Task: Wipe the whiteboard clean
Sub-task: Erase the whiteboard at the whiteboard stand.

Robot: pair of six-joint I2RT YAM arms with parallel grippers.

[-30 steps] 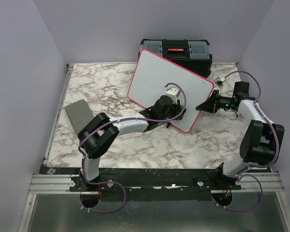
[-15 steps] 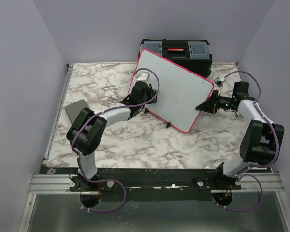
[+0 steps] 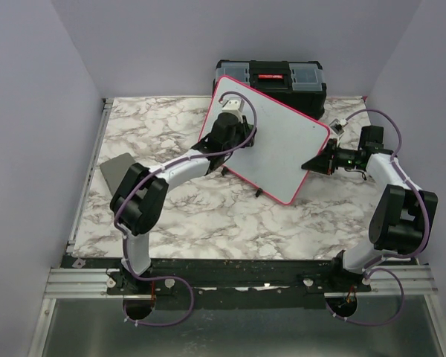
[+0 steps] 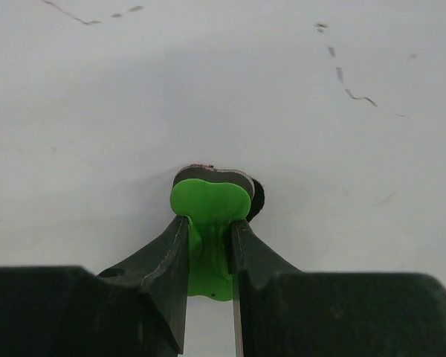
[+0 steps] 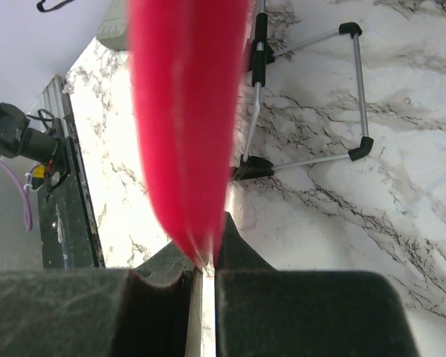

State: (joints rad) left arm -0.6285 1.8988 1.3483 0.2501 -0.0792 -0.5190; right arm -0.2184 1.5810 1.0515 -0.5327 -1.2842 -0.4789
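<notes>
Whiteboard (image 3: 282,145), a large white rectangle with a pink-red rim: the wipe is now just left of its middle

Left gripper (image 4: 209,230) is clamped on a small green eraser tab (image 4: 209,204) pressed to the board, having swept within the last second from lower middle to left edge to near the middle. The board stands tilted on the marble table (image 3: 208,219) before a black toolbox (image 3: 271,74), its right rim pinched by the closed right gripper (image 5: 202,256). Faint dark streaks (image 4: 353,93) remain on the board, so I judge a few passes are left.

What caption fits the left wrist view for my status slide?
Left gripper shut on a green eraser, held against the whiteboard, faint marks showing near the top.
</notes>
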